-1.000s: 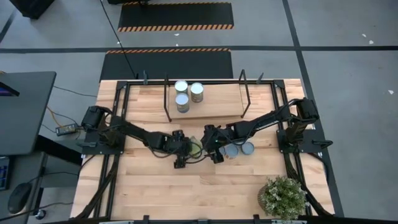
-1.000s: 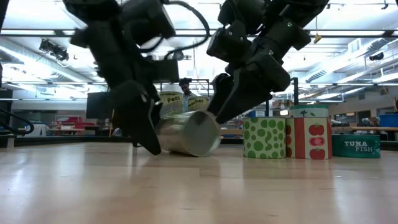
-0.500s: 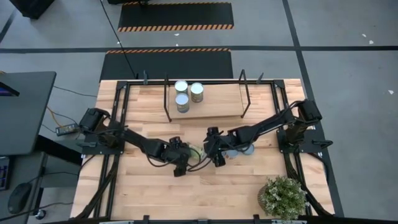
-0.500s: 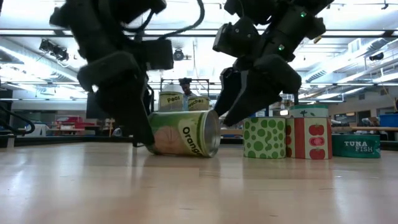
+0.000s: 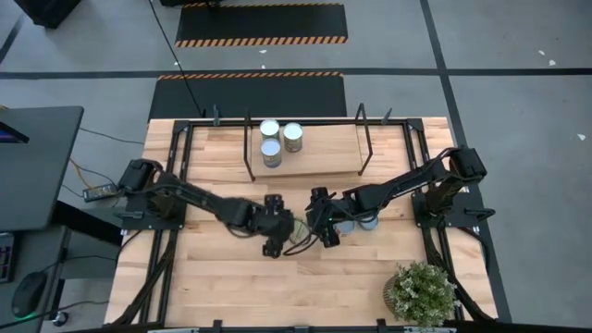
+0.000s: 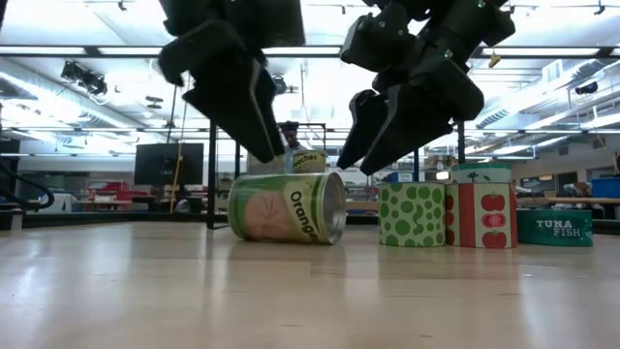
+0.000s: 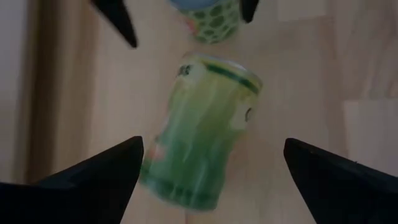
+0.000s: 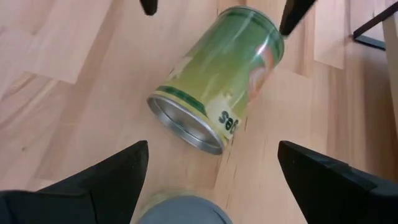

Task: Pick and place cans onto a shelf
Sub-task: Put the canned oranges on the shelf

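Hovering: both arms are bent in toward the middle of the table, grippers pointing down over the same tipped can.
Left gripper (image 5: 277, 239): fingers spread wide, nothing held. It hangs just above the can without touching it; its arm runs low across the table from the left-side base.
Right gripper (image 5: 323, 231): fingers well apart too, empty. It sits above and just beside the can's metal end, with its arm angling down from the right-side base.
Orange can (image 6: 288, 206): lying on its side on the table (image 5: 231, 287), green label with "Orange" lettering, silver end facing the right gripper. In both wrist views you can see it sitting between that arm's fingers, clear of them.
Green-dotted can (image 6: 412, 214): upright, just right of the tipped one in the low view.
Tomato can (image 6: 480, 214): upright, touching or nearly touching the dotted one.
Tuna fish tin (image 6: 553, 227): short teal tin at the end of that row.
Shelf (image 5: 324, 153): at the far edge of the table, between the two arm bases.
Cans on the shelf (image 5: 280, 142): three upright, bunched together at its left end.
Potted plant (image 5: 422, 292): near-right corner of the table, well apart from everything.
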